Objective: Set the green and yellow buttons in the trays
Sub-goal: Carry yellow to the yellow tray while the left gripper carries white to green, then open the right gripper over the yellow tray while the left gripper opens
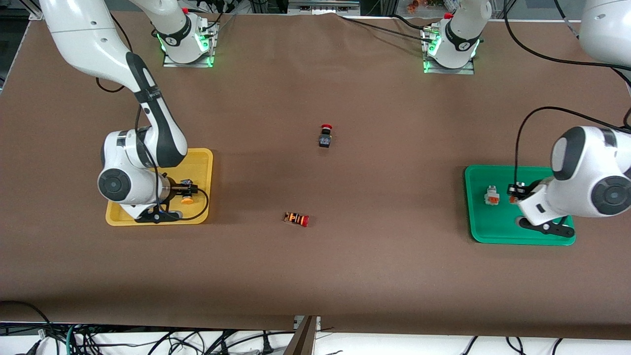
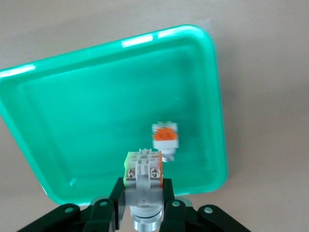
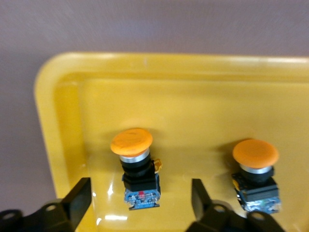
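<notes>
Yellow tray (image 3: pixel 63 96) two yellow-capped buttons (image 3: pixel 137 174), green tray (image 2: pixel 203 72) one white switch.

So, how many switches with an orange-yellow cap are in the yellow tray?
2. One switch lies in the yellow tray between the open jaws of the right gripper; the second switch lies beside it.

table (image 1: pixel 345 276) | yellow tray (image 1: pixel 204 162) | green tray (image 1: pixel 475 207) | black switch (image 1: pixel 325 137) | orange-striped switch (image 1: pixel 297 218)

No legible text, label, brand or number on any item. Markings on the arm bases are too small to read.
</notes>
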### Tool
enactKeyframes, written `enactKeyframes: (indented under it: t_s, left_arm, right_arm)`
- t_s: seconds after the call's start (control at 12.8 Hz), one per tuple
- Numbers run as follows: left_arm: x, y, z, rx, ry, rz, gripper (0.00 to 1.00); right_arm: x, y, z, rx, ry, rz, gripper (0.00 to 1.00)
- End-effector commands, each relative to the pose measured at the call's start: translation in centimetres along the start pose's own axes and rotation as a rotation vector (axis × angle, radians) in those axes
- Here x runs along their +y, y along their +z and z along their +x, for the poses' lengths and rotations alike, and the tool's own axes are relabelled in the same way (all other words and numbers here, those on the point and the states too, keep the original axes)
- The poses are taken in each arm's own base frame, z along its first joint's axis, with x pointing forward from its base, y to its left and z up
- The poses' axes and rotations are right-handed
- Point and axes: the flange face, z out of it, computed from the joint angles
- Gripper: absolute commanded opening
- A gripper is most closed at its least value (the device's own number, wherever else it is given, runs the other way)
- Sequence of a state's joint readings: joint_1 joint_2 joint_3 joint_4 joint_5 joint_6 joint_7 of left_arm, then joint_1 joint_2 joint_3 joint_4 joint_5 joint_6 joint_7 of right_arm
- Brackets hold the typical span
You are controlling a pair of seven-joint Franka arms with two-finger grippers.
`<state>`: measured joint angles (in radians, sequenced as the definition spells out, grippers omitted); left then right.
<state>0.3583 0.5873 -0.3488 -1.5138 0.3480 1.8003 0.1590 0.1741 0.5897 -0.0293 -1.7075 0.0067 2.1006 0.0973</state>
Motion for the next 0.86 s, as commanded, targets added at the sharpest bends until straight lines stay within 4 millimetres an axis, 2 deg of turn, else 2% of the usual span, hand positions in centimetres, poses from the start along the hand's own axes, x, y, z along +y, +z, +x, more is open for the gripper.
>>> enactKeyframes:
  t_s: [0.0, 0.08, 0.24, 0.31, 0.39, 0.47, 0.55, 0.63, 0.71, 0.78]
  left_arm:
    - [-5.1, 4.9, -0.5, 0.089, 0.124, 0.033, 0.03]
    - [-6.1, 6.8, -0.7, 0.110, 0.128, 0.029, 0.06]
    - [-5.7, 9.4, -1.0, 0.135, 0.135, 0.015, 0.12]
    - [-6.5, 11.1, -1.6, 0.136, 0.117, -0.005, 0.12]
    - [-6.9, 11.8, -1.8, 0.134, 0.108, -0.014, 0.19]
    - [-7.0, 11.7, -1.8, 0.137, 0.105, -0.016, 0.55]
    - [-7.0, 11.4, -1.8, 0.138, 0.104, -0.019, 1.00]
    - [-6.9, 10.3, -1.9, 0.144, 0.101, -0.013, 1.00]
    - [-6.5, 8.1, -2.1, 0.151, 0.106, 0.001, 1.00]
    - [-5.5, 5.2, -2.0, 0.164, 0.125, 0.016, 1.00]
  right_arm:
    - [0.7, -7.2, -0.4, 0.049, -0.012, 0.002, 0.99]
    - [0.8, -9.5, -0.6, 0.058, -0.010, 0.003, 0.99]
    - [1.2, -14.3, -1.8, 0.114, 0.001, 0.013, 0.99]
    - [1.5, -17.1, -3.1, 0.135, 0.014, 0.023, 1.00]
    - [2.2, -20.0, -4.9, 0.124, 0.023, 0.030, 1.00]
    - [1.8, -22.2, -6.6, 0.111, 0.016, 0.032, 1.00]
    - [1.4, -23.7, -7.7, 0.114, 0.005, 0.032, 1.00]
    - [1.5, -25.0, -8.6, 0.129, -0.001, 0.032, 1.00]
    - [2.3, -26.1, -9.6, 0.115, 0.005, 0.039, 1.00]
    - [3.4, -28.0, -10.8, 0.129, 0.021, 0.039, 1.00]
